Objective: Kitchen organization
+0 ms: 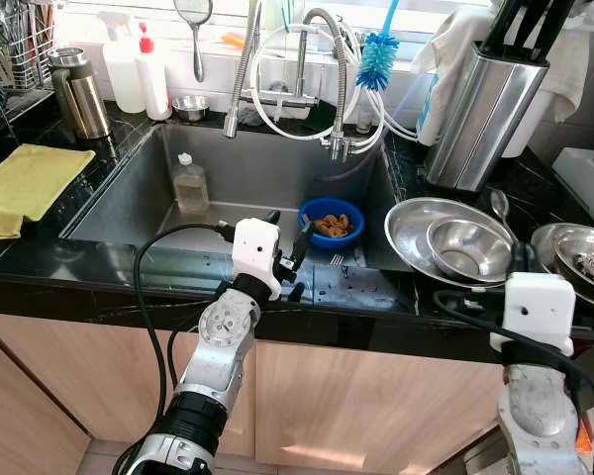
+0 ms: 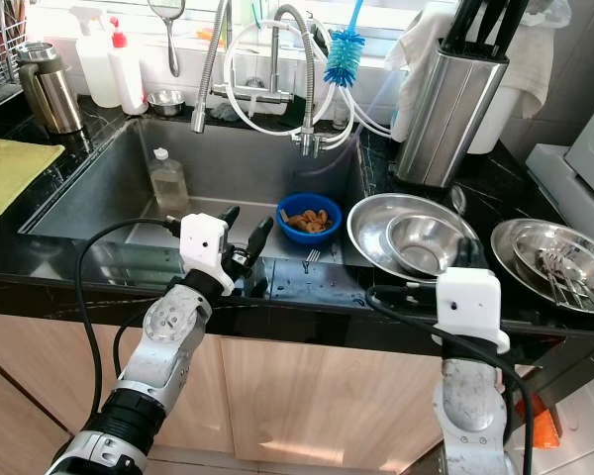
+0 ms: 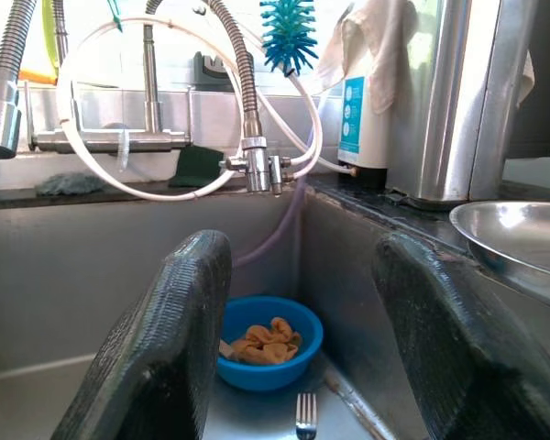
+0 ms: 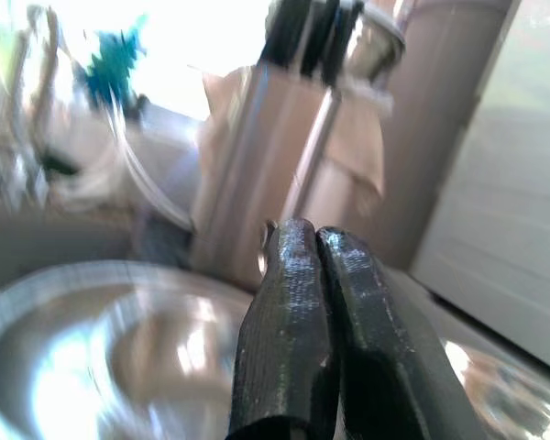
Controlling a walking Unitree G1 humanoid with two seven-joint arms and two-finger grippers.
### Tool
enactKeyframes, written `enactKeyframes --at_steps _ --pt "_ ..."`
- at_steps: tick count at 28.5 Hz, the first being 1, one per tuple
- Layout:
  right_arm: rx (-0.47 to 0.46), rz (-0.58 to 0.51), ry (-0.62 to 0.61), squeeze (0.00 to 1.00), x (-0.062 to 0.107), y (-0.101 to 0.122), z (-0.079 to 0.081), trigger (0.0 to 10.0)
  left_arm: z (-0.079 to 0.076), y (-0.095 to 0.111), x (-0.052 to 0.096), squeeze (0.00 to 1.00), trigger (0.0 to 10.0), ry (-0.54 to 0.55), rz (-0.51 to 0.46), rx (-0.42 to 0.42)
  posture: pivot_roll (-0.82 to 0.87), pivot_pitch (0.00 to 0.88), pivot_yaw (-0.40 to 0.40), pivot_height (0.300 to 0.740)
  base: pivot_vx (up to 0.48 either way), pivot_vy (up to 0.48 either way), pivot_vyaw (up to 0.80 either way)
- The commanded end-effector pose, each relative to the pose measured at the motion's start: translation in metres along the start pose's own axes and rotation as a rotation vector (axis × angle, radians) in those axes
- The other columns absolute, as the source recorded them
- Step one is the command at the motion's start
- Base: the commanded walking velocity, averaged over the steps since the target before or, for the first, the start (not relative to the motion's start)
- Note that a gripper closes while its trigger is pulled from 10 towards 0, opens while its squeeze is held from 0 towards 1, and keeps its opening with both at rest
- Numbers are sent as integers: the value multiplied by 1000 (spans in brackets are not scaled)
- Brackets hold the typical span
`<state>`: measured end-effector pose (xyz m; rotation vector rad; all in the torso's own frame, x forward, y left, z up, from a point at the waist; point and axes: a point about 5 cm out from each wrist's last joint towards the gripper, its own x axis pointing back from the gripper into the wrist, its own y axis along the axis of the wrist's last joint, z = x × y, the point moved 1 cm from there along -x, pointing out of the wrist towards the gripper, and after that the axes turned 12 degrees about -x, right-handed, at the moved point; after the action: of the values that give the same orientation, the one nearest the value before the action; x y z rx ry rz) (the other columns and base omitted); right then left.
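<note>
A blue bowl [image 1: 331, 220] with brown food scraps sits at the right end of the steel sink [image 1: 129, 203], and a fork [image 3: 305, 417] lies just in front of it. My left gripper [image 1: 289, 247] hovers over the sink's front edge, open and empty, its fingers [image 3: 156, 348] framing the bowl from a short distance. Two nested steel bowls [image 1: 455, 242] rest on the black counter right of the sink. My right gripper [image 4: 316, 266] is shut on a steel spoon, held low at the near rim of those bowls [image 2: 416, 237].
A clear bottle [image 1: 189, 183] stands in the sink's left half. The faucet with hoses [image 1: 322, 59] and a blue brush [image 1: 379, 54] hang behind. A steel knife block [image 1: 485, 109], steel plates [image 1: 574, 247], a yellow cloth [image 1: 25, 188], a thermos [image 1: 79, 94] and soap bottles [image 1: 139, 69] crowd the counter.
</note>
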<state>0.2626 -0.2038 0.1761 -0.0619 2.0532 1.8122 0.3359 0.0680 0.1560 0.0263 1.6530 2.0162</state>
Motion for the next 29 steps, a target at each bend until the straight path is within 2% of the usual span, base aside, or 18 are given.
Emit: enactKeyframes --at_steps 1,5,8,11,16,18,21,23,24,29 --pt "-62 -91 21 0 -9 24 3 10000 -1 5 -4 0 10000 -6 -16 3 66 6 -91 740 0 0 0" --pt "-73 -119 64 0 -16 33 9 10000 -1 6 -5 0 10000 -3 -19 3 66 0 -92 740 0 0 0" --pt "-211 -132 115 0 -27 39 21 10000 3 9 -10 0 10000 18 -21 24 69 0 -90 740 0 0 0" --pt "-257 -127 130 0 -30 40 25 10000 8 13 -14 0 10000 36 -32 36 72 0 -89 740 0 0 0" --pt "-379 -106 168 0 -33 39 35 10000 26 22 -20 0 10000 77 -65 -1 79 0 -87 740 0 0 0" --pt "-387 -105 172 0 -33 39 35 10000 27 22 -20 0 10000 77 -65 -5 79 0 -87 740 0 0 0" --pt "-698 -47 178 0 -33 31 46 10000 32 20 -21 0 10000 114 -41 93 79 0 -83 740 0 0 0" --pt "-884 -21 138 0 -34 26 47 10000 30 19 -22 0 10000 131 -33 154 81 0 -84 740 0 0 0" --pt "-1013 -2 93 0 -34 21 45 10000 28 19 -23 0 10000 135 -28 194 86 0 -86 740 0 0 0" --pt "-1175 27 81 0 -32 12 45 10000 23 18 -24 0 10000 123 -3 285 89 0 -85 740 0 0 0"
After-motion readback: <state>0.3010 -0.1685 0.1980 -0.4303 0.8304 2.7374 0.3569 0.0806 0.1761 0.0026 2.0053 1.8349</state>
